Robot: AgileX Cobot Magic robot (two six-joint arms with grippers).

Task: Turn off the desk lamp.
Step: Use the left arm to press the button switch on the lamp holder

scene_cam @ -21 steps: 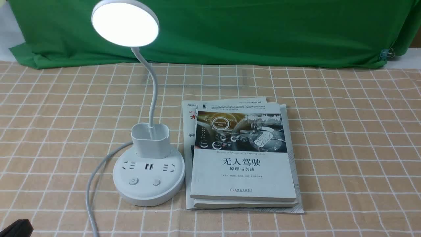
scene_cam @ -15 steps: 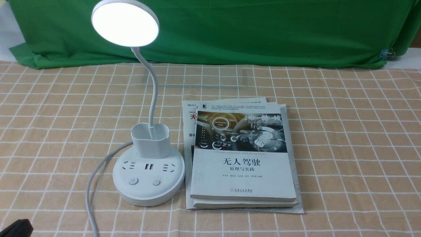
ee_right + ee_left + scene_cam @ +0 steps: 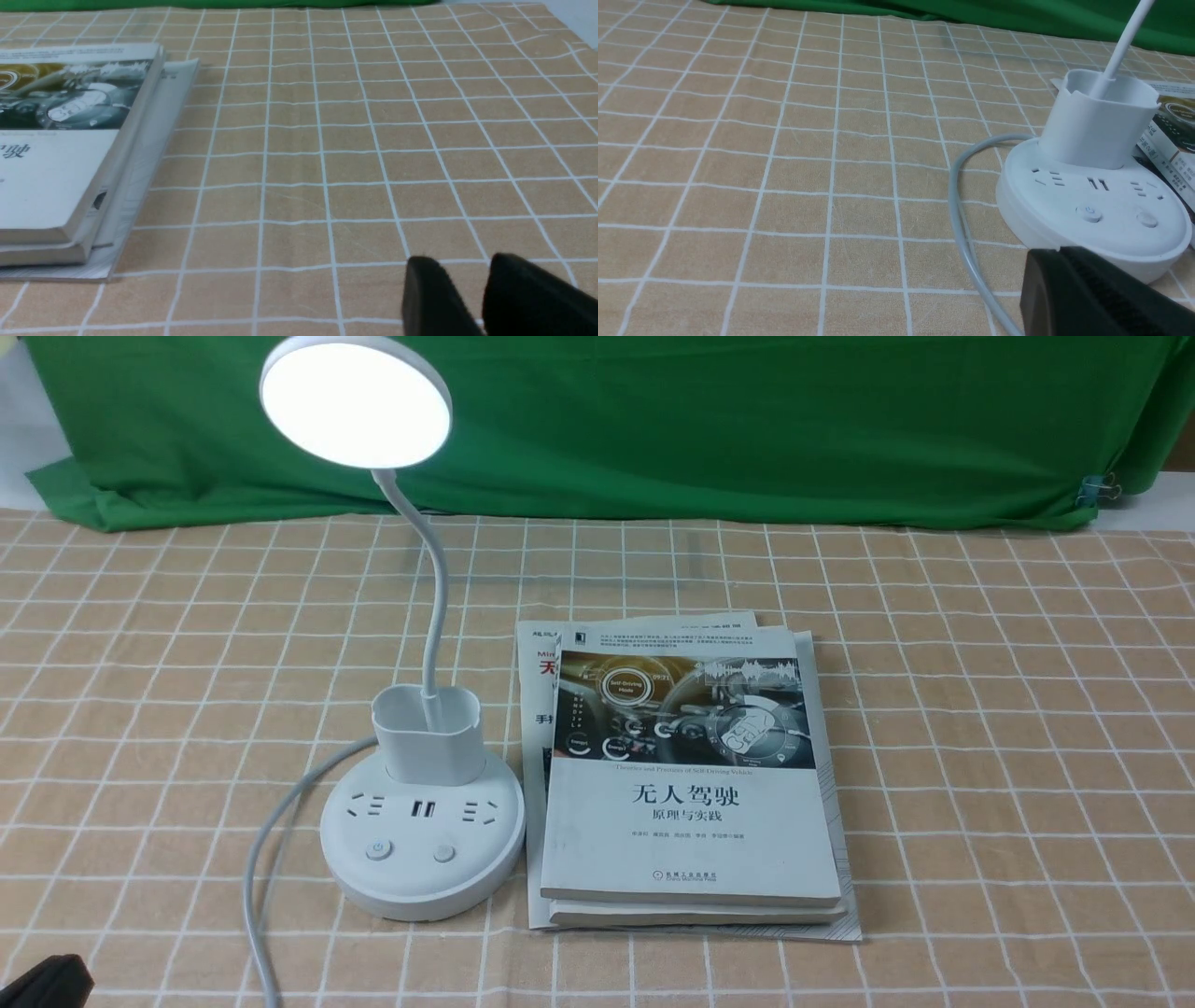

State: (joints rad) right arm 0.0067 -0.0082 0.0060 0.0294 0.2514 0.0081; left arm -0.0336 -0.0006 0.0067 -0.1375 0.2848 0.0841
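Note:
The desk lamp stands left of centre with its round disc head (image 3: 355, 403) lit. Its bendy neck rises from a small cup (image 3: 428, 733) on the round base (image 3: 422, 877). Two buttons (image 3: 378, 850) (image 3: 444, 853) sit on the base in front of the sockets. The white cord (image 3: 261, 859) runs off to the near left. In the left wrist view my left gripper (image 3: 1057, 256) has its jaws together and empty, well to the near left of the base (image 3: 1045, 219), away from the buttons (image 3: 1089, 213). My right gripper (image 3: 465, 262) hovers over bare cloth, right of the books, with a narrow gap between its fingers.
A stack of books (image 3: 691, 803) lies right against the lamp base; it also shows in the right wrist view (image 3: 56, 154). A checked tan cloth (image 3: 980, 756) covers the table, with a green backdrop (image 3: 747, 420) behind. A black part of my left arm (image 3: 47, 982) shows at the near left corner.

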